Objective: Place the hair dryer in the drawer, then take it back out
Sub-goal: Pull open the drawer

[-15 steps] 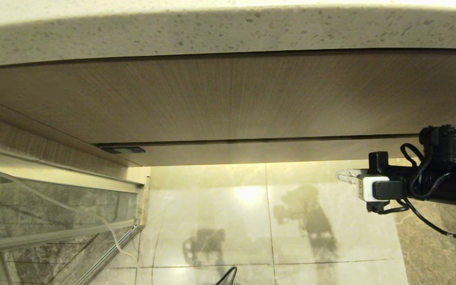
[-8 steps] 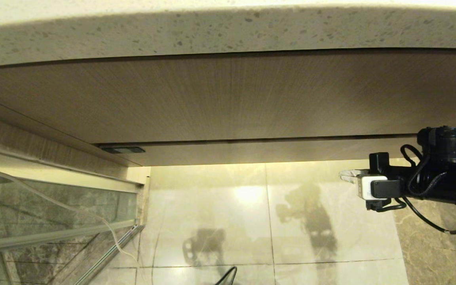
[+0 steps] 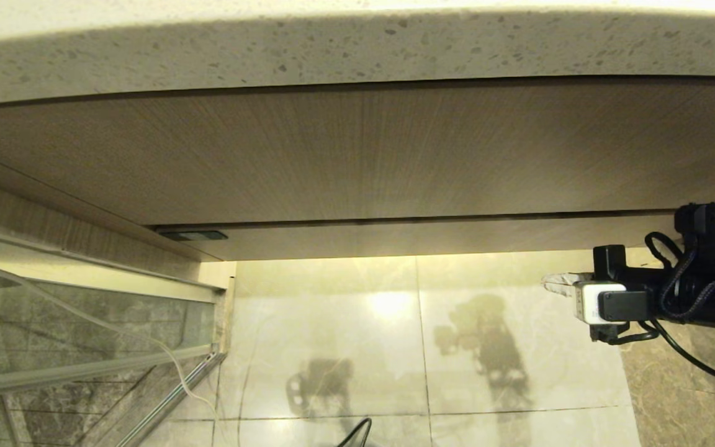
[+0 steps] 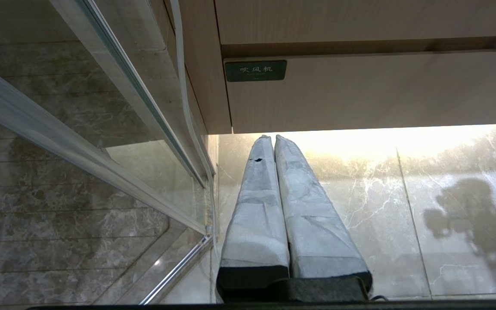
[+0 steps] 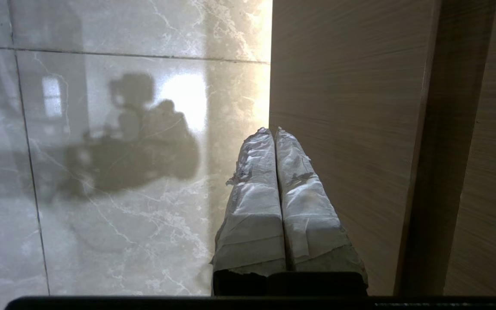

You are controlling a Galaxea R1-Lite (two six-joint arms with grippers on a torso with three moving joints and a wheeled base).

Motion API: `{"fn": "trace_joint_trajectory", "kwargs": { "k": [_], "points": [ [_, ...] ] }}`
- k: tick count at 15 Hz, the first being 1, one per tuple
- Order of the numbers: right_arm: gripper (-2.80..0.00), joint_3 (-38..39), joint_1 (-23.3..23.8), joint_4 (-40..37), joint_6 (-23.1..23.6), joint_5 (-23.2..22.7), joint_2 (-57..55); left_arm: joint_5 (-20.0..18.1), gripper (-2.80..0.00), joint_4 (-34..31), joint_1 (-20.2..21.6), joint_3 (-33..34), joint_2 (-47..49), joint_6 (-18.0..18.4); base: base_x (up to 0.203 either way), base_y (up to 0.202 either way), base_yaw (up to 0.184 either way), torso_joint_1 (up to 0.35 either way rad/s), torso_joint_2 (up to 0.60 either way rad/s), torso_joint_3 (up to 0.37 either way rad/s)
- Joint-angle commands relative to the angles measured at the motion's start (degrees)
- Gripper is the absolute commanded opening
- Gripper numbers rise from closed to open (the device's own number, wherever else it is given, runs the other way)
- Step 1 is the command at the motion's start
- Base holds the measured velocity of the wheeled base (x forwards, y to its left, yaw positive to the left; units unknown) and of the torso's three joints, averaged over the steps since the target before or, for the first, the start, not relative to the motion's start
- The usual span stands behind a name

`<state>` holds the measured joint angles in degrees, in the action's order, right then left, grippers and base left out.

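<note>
The drawer (image 3: 426,239) is a low, pale wood-grain front under the taller panel, and it is closed. In the left wrist view the drawer (image 4: 360,90) carries a small green label (image 4: 255,70). The hair dryer is out of view. My right gripper (image 3: 548,281) hangs just below the drawer's lower edge at the far right, pointing left, shut and empty. In its own view the right gripper (image 5: 272,130) lies alongside the drawer (image 5: 342,107) front. My left gripper (image 4: 269,137) is shut and empty, low near the drawer's left end beside the glass.
A speckled stone countertop (image 3: 357,49) overhangs a tall wood-grain panel (image 3: 357,155). A glass partition (image 3: 84,347) with metal rails stands at the left. Glossy marble floor tiles (image 3: 332,335) lie below. A black cable (image 3: 357,431) shows at the bottom edge.
My right arm has drawn back to the right and slightly down, away from the drawer front. The drawer stays closed.
</note>
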<state>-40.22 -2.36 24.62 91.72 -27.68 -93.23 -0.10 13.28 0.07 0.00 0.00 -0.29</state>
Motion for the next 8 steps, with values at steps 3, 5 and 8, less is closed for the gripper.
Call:
{"fn": "trace_joint_trajectory", "kwargs": {
  "k": [3, 5, 8],
  "points": [
    [-2.8, 0.0, 0.4, -0.2, 0.5, -0.2, 1.6, 0.0, -2.8, 0.1, 0.0, 2.3, 0.0, -0.1, 0.0, 0.0, 0.0, 0.0, 0.0, 0.0],
    [-2.8, 0.1, 0.6, -0.6, 0.5, -0.2, 2.5, 0.0, -2.8, 0.1, 0.0, 2.3, 0.0, -0.1, 0.0, 0.0, 0.0, 0.0, 0.0, 0.0],
    [0.0, 0.3, 0.8, -2.8, 0.8, -0.3, 4.0, 0.0, -2.8, 0.1, 0.0, 2.3, 0.0, -0.1, 0.0, 0.0, 0.0, 0.0, 0.0, 0.0]
  ]
}}
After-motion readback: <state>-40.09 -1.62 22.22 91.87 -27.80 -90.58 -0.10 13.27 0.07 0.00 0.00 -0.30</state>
